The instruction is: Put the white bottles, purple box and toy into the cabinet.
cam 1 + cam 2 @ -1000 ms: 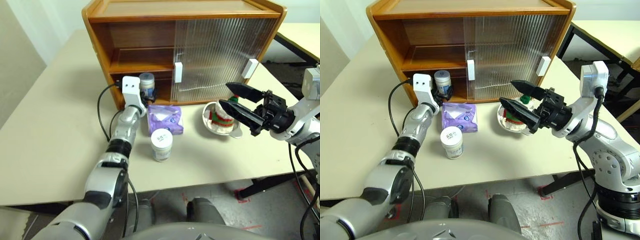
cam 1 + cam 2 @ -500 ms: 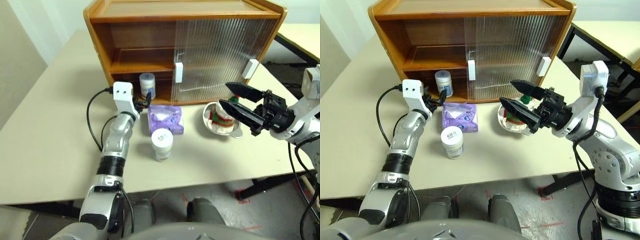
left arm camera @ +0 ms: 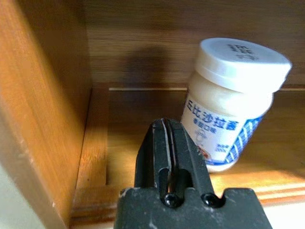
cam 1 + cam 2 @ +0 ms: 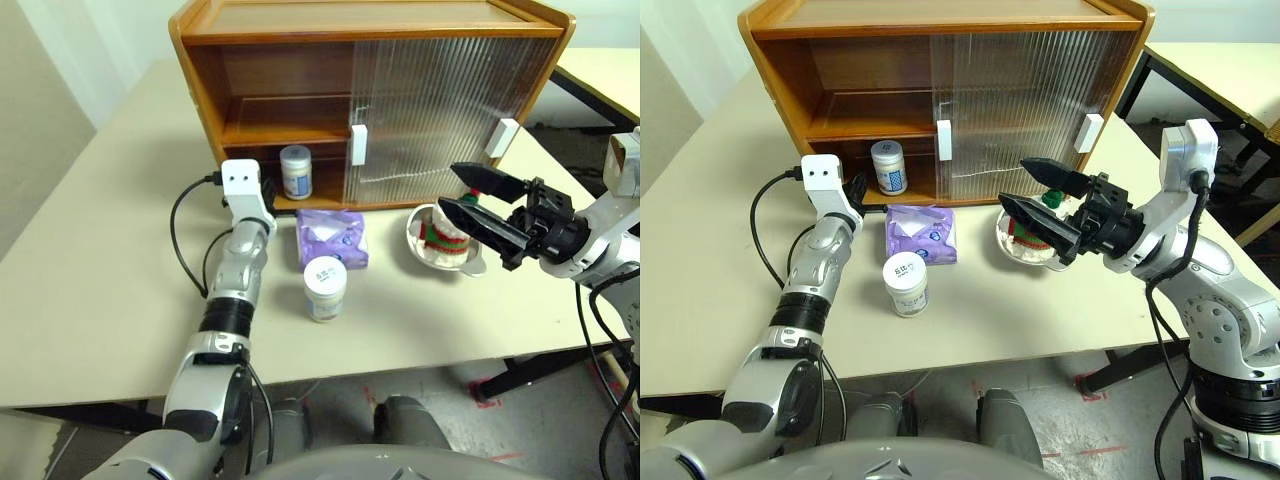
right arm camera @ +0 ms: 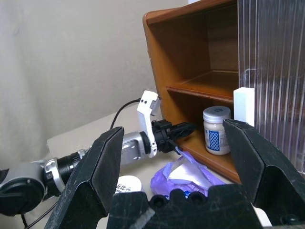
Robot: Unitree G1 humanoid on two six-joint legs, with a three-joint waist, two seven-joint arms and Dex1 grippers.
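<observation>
Large orange-brown wooden cabinet (image 4: 300, 60) open on its left half, one white plastic jar (image 4: 295, 172) inside, just ahead-right of empty, closed left gripper (image 3: 170, 157). Nearer that arm: lavender soft pack (image 4: 332, 238), second jar (image 4: 325, 288). Wide-open, empty right gripper (image 4: 478, 206) above bowl-held plush toy (image 4: 437, 235).

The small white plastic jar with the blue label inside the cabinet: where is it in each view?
Left eye: small white plastic jar, bottom compartment, beside the white door handle.
Right eye: same.
Left wrist: close ahead.
Right wrist: bottom compartment.
Landmark: the handle.
</observation>
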